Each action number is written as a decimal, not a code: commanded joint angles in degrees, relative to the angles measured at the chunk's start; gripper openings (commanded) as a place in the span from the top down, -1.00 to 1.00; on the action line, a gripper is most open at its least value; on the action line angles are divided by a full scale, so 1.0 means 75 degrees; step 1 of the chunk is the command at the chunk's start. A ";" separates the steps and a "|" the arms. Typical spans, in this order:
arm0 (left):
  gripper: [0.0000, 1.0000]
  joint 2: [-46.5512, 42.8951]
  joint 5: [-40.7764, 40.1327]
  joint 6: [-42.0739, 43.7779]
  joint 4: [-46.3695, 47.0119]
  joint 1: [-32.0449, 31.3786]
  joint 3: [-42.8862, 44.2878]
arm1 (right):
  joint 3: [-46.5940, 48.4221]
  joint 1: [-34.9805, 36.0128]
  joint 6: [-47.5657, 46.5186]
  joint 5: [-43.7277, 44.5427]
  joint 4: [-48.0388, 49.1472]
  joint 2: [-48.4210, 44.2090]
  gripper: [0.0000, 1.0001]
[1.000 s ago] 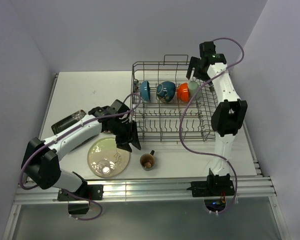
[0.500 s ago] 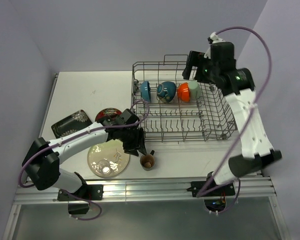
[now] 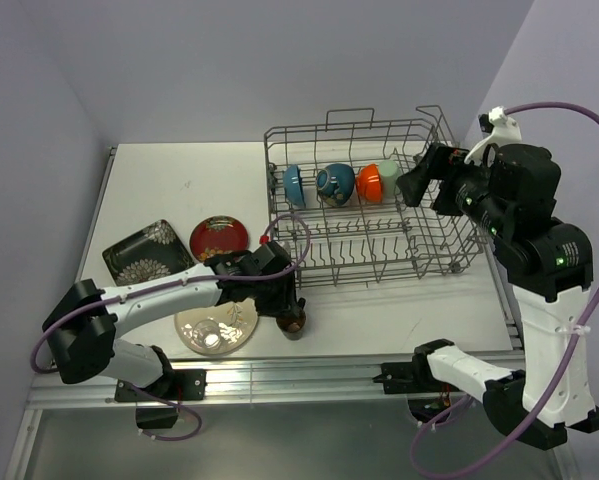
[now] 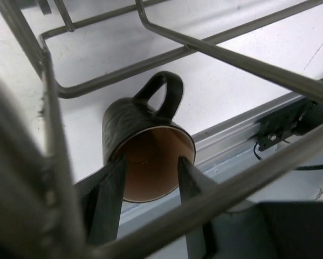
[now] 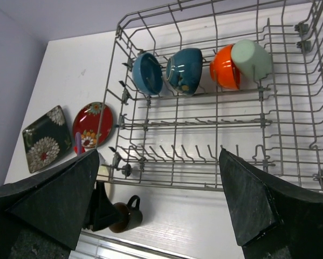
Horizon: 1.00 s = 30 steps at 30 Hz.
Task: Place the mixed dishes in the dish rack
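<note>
White tabletop (image 3: 179, 170) under plain lavender walls; your business is at its near edge. Your left pincer (image 4: 150, 167) hangs over the small brown mug (image 4: 134, 124) with its jaws half parted, one finger (image 4: 110, 199) on each side of the rim. You cannot tell here whether they pinch the wall or merely flank it.

The mug stands mouth up, just near of the dish rack (image 3: 369, 250) at its left end. Its handle points away from the wrist, clear of both fingers, so any squeeze runs across the round body. The rack lies far and right of the mug, so the lift probably has to clear that near rail.

Left of the pincer sits the cream plate (image 3: 194, 312) carrying a clear glass (image 3: 211, 338). Beyond them are the red saucer (image 3: 219, 237) and a black square plate (image 3: 147, 250).

Your right pincer (image 3: 424, 180) gapes wide and empty above the rack's right end, well apart from the mug. The left arm is nearer.
</note>
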 commanded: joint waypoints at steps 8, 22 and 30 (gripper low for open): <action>-0.15 -0.0792 -0.0838 -0.0920 -0.1270 -0.0091 -0.0957 | -0.0192 0.0062 0.0132 -0.0663 -0.0013 -0.0028 -0.99; -0.19 -0.0431 -0.1096 -0.0569 -0.1129 -0.0185 -0.0410 | -0.0087 0.0202 0.0085 -0.0594 0.0010 -0.0005 -0.99; -0.17 -0.0055 -0.1224 -0.0440 -0.1024 -0.0255 -0.0022 | -0.0250 0.0202 0.0026 -0.0500 0.0010 -0.0122 -0.99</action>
